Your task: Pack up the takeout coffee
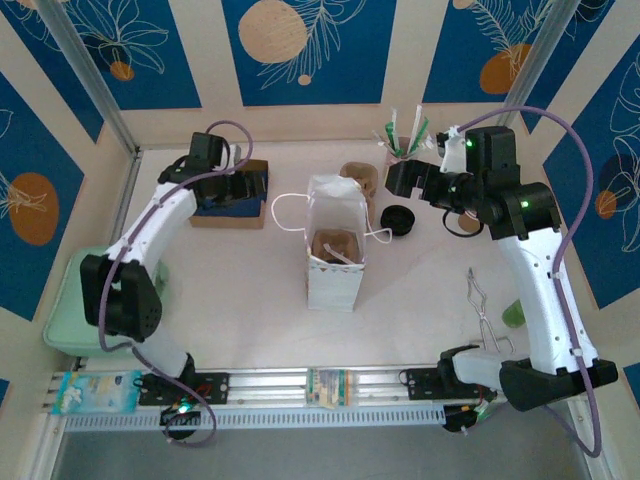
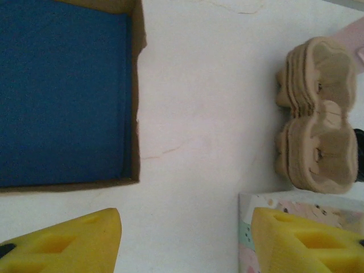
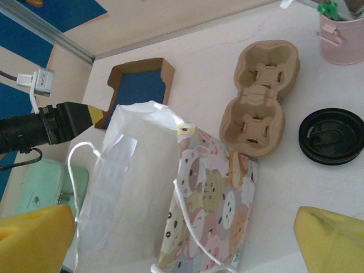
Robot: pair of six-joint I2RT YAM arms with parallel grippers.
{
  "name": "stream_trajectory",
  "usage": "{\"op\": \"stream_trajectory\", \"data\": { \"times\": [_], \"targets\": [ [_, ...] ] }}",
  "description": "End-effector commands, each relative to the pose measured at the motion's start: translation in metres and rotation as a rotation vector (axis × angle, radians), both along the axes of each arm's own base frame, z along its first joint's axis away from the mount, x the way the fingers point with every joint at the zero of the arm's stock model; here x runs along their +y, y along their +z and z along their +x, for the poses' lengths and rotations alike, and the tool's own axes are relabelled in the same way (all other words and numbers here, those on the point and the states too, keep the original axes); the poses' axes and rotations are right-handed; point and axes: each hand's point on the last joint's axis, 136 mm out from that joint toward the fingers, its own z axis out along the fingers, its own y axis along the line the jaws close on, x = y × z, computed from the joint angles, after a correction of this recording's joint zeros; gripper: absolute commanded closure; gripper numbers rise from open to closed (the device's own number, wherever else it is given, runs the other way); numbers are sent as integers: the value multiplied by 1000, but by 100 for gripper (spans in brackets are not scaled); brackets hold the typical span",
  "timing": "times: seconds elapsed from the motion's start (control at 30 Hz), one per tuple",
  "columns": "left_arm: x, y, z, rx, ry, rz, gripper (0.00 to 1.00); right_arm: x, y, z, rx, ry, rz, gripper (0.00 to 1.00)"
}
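Two arms over a pale table (image 1: 420, 290), top external view. At centre, upright white paper bag (image 1: 335, 215), mouth open, brown contents too indistinct to name. Left gripper (image 1: 245, 185) at upper left, above a cardboard box (image 1: 230, 218) with blue lining; jaw state not readable here. Right gripper (image 1: 398, 180) to the upper right of the bag, just beside a pulp cup carrier (image 1: 358, 178). Black lid (image 1: 398, 220) flat on the table right of the bag, near its handle loop. Pink pot (image 1: 400, 140) of green-and-white sticks at the back, metal tongs (image 1: 485, 310) at lower right, mint-green tray (image 1: 65, 310) at the left edge. Whereabouts of the takeout coffee — cannot tell.

Left wrist view. Yellow fingers (image 2: 85, 239) in the two lower corners, jaws wide apart, bare table between them. Blue-lined box (image 2: 62, 96) at upper left. Stacked pulp carrier (image 2: 315, 114) at the right edge. Corner of the printed bag (image 2: 245, 233) at lower right, beside the right-hand finger.

Right wrist view. Yellow fingers (image 3: 34, 239) in both lower corners, jaws wide, empty. Bag (image 3: 136, 170) between them in the frame — one face plain white, one printed with cartoon animals. Carrier (image 3: 259, 99) to the upper right of the bag, right up against it. Black lid (image 3: 331, 135) at right, box (image 3: 139, 85) at upper centre-left, pink pot (image 3: 341, 37) in the top right corner.
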Motion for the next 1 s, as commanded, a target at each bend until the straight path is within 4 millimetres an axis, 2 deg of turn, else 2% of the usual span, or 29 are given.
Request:
{"op": "stream_trajectory", "data": {
  "times": [0.0,0.23,0.4,0.8,0.97],
  "targets": [
    [8,-1,20,-8,3,28,38,-2,-1,-8,1,23,11,1],
    [10,-27,51,49,-3,88,40,-6,-14,-7,50,16,14,1],
    [14,-54,66,103,0,138,43,-10,-18,-9,59,8,5,1],
    [13,-93,88,168,0,172,48,-12,-29,-9,81,8,2,1],
    [21,-114,96,194,12,242,50,-12,-30,-9,87,9,11,1]
  ]
}}
